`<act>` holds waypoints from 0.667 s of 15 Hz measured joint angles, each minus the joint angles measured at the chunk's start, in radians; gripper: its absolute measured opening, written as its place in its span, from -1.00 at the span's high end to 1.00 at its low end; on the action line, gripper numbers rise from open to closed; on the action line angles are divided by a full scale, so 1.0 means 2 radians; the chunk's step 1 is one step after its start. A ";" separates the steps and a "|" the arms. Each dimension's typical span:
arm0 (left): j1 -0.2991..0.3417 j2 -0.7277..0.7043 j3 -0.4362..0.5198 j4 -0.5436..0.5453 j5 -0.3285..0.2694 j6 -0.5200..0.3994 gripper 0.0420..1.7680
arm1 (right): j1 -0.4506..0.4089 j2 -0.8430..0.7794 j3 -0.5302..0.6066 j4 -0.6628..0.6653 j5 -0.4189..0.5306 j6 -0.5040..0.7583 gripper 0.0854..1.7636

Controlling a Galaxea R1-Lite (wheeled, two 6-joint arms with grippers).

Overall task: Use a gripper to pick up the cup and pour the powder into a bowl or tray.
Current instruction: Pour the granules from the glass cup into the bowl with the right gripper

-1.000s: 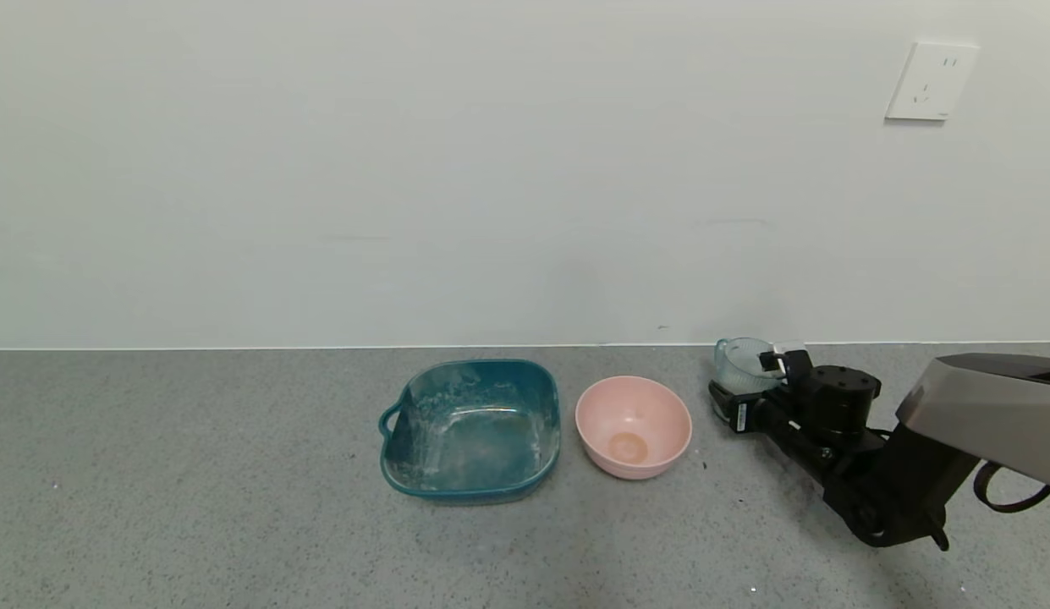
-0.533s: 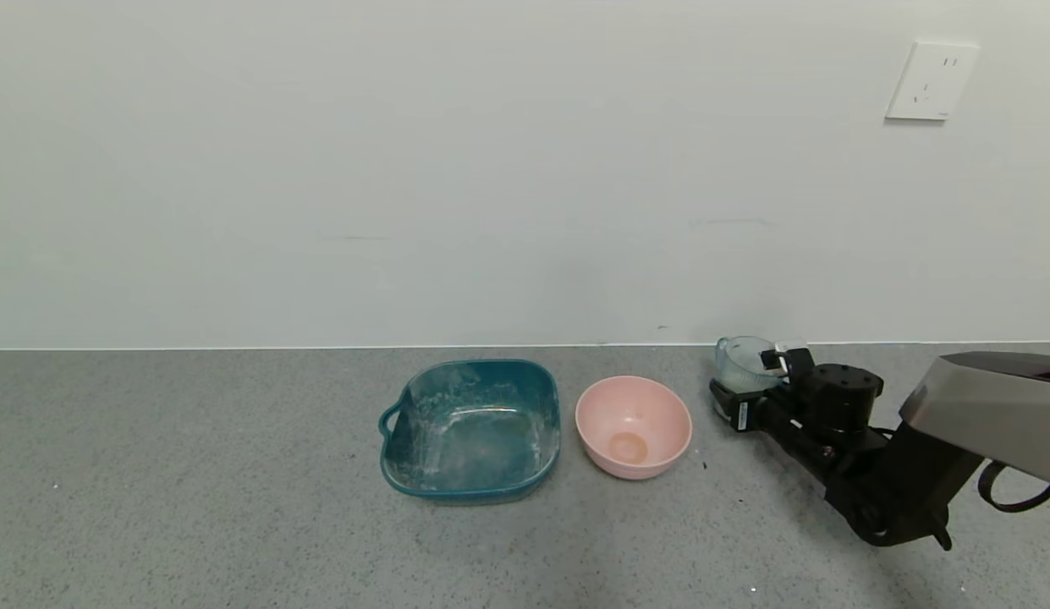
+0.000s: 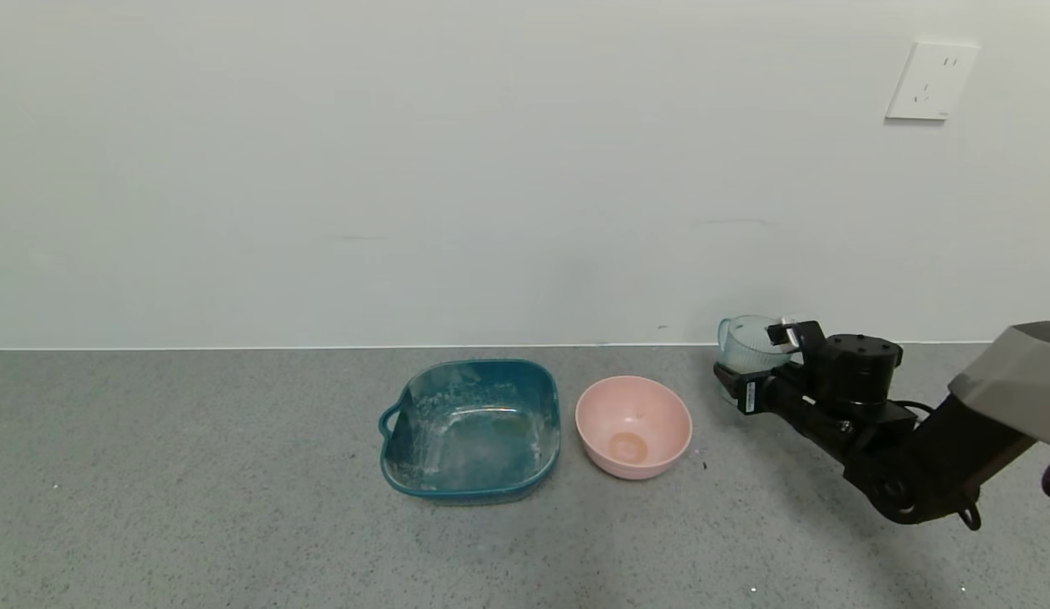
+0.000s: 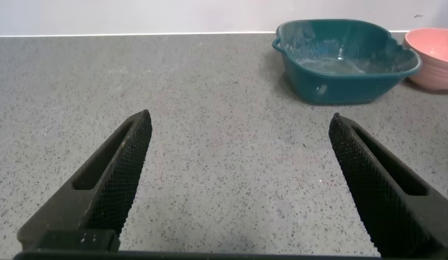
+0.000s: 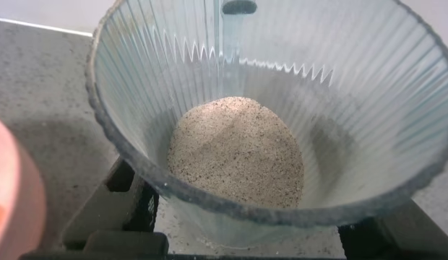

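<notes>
My right gripper (image 3: 757, 372) is shut on the ribbed pale blue-green cup (image 3: 747, 345) and holds it upright a little above the counter, right of the pink bowl. In the right wrist view the cup (image 5: 339, 94) fills the frame, with a beige heap of powder (image 5: 238, 152) in its bottom and my black fingers (image 5: 112, 209) against its sides. The dark teal tray (image 3: 472, 427), smeared white inside, sits left of the pink bowl and also shows in the left wrist view (image 4: 343, 58). My left gripper (image 4: 238, 180) is open and empty above bare counter.
A round pink bowl (image 3: 633, 425) with a tan spot stands between the tray and the cup; its edge shows in the left wrist view (image 4: 433, 58). A white wall with a socket (image 3: 931, 80) runs just behind the grey speckled counter (image 3: 195, 507).
My right gripper has lifted the cup off the counter and carried it slightly up. The tray, pink bowl and left gripper have not moved.
</notes>
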 joint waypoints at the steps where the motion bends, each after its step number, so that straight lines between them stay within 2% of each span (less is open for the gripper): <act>1: 0.000 0.000 0.000 0.000 0.000 0.000 -1.00 | 0.003 -0.015 -0.004 0.021 0.001 -0.003 -0.51; 10: 0.000 0.000 0.000 0.000 0.000 0.000 -1.00 | 0.047 -0.096 -0.089 0.171 0.003 -0.074 -0.51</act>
